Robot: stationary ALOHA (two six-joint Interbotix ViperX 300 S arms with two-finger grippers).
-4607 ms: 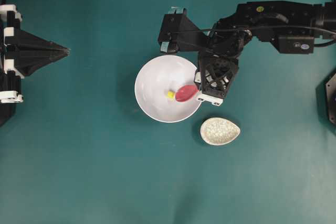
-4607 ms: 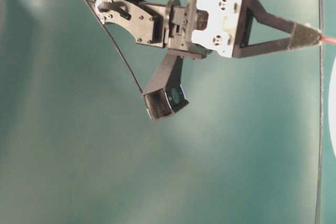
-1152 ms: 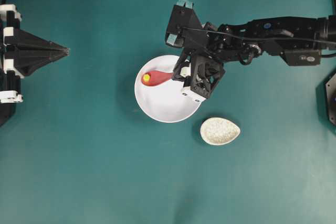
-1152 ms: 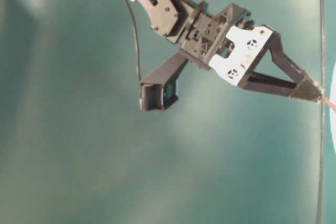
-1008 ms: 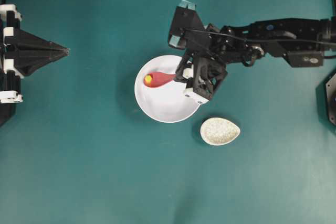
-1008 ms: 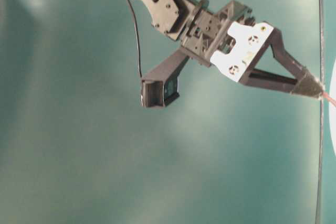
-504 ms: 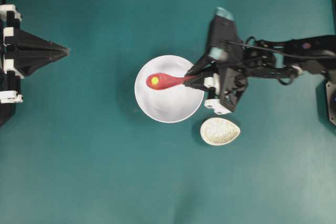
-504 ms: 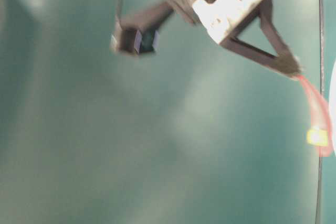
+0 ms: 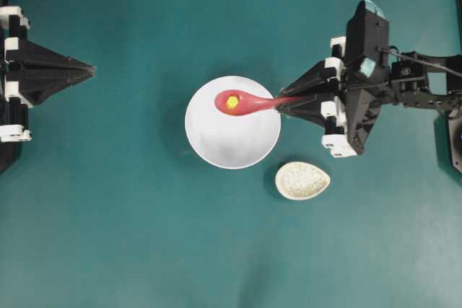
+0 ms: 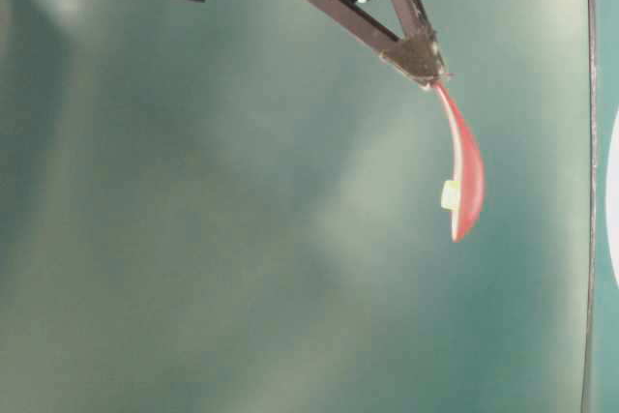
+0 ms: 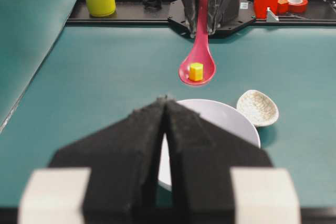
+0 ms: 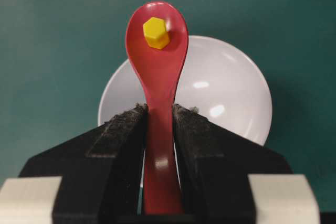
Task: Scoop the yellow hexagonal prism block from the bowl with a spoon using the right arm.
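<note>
Holding: spoon (image 12: 156, 77), handle clamped between the closed-in fingers of the right gripper (image 12: 157, 124).
Contents: yellow hexagonal prism block (image 12: 156, 32) in scoop, raised above white bowl (image 9: 216, 146).

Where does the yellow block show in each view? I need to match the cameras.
Overhead: yellow block centre, over the bowl.
Table-level: right of centre.
Left wrist: upper middle.
Right wrist: top centre.
Shared landmark: the red spoon carrying it.
</note>
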